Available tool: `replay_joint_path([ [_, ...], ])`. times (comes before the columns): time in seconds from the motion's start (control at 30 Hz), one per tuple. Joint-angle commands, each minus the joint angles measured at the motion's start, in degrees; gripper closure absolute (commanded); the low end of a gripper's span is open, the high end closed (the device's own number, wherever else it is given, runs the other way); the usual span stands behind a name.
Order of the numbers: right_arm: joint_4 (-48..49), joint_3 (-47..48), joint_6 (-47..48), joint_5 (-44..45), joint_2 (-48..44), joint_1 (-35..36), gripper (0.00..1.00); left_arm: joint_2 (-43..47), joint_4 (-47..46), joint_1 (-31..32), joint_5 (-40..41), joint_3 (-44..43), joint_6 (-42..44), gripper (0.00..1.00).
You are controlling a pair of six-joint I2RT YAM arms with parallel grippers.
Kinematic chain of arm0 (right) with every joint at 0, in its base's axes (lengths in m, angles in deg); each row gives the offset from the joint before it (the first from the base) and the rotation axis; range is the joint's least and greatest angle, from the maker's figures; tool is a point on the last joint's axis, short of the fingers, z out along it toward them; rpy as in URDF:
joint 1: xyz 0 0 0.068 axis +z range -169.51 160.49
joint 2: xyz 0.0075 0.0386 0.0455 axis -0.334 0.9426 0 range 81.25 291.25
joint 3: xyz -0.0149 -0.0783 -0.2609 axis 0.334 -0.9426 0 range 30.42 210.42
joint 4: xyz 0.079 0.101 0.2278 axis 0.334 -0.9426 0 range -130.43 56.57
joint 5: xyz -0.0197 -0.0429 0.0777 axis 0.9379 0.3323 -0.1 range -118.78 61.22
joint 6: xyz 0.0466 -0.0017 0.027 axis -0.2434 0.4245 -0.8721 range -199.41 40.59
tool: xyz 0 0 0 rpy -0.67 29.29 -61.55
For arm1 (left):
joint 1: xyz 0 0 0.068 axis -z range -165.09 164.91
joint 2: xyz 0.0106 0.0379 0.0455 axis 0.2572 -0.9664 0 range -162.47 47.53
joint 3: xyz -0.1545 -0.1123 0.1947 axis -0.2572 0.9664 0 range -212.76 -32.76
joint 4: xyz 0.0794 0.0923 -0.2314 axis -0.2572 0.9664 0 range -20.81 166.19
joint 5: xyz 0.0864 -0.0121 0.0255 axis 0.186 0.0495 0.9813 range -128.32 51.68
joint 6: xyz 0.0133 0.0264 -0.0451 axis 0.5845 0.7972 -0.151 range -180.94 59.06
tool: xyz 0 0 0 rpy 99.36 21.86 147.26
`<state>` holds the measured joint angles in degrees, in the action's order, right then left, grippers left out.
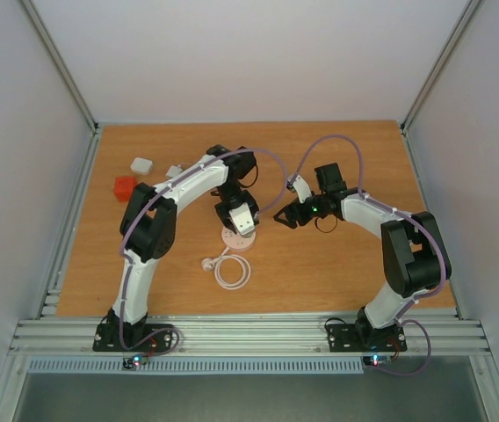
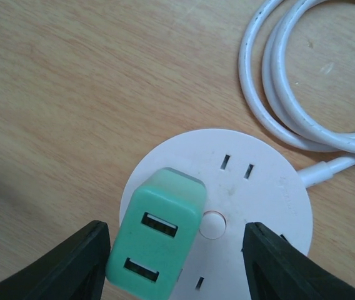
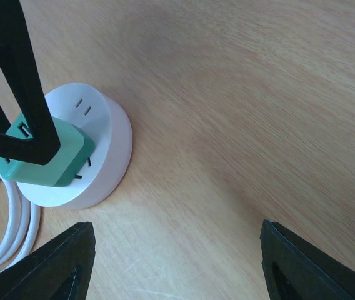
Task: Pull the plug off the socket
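Observation:
The socket (image 2: 252,187) is a round flat pale disc on the wooden table, also in the top view (image 1: 236,240) and the right wrist view (image 3: 112,140). A mint-green cube plug (image 2: 155,240) with two USB slots stands plugged into it, also in the right wrist view (image 3: 59,159). My left gripper (image 2: 174,269) is open and straddles the plug from above. Its left finger (image 2: 71,269) is at the plug's side and its right finger (image 2: 290,269) stands apart over the disc. My right gripper (image 3: 177,269) is open and empty, low over bare table just right of the socket (image 1: 281,217).
The socket's white cable (image 2: 277,94) lies coiled beside it, toward the near edge (image 1: 230,271). A red cube (image 1: 125,187), a white block (image 1: 141,164) and a small pale adapter (image 1: 175,170) sit at the far left. The left arm's finger (image 3: 15,81) shows in the right wrist view.

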<state>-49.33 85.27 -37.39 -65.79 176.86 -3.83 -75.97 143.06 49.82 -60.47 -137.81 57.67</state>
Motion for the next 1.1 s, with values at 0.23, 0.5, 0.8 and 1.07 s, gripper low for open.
replay_joint_path([
  [0.23, 0.2, 0.9, -0.8, 0.3, -0.4, -0.3, 0.26, -2.3, -1.9, 0.3, -0.6, -1.6, -2.9, 0.56],
  [0.5, -0.3, 0.7, -0.3, 0.4, -0.4, -0.4, 0.26, 0.1, -7.9, -1.9, -4.1, 2.4, -13.0, 0.69],
  [0.8, -1.2, 1.4, -0.2, 0.1, -0.1, -0.3, 0.27, 1.7, -15.1, -5.9, -7.6, 5.3, -34.9, 0.78],
  [1.07, -1.1, 1.2, -1.6, -0.4, -0.3, -0.4, 0.30, 10.2, -33.5, -7.7, -4.9, 20.7, -61.3, 0.80],
])
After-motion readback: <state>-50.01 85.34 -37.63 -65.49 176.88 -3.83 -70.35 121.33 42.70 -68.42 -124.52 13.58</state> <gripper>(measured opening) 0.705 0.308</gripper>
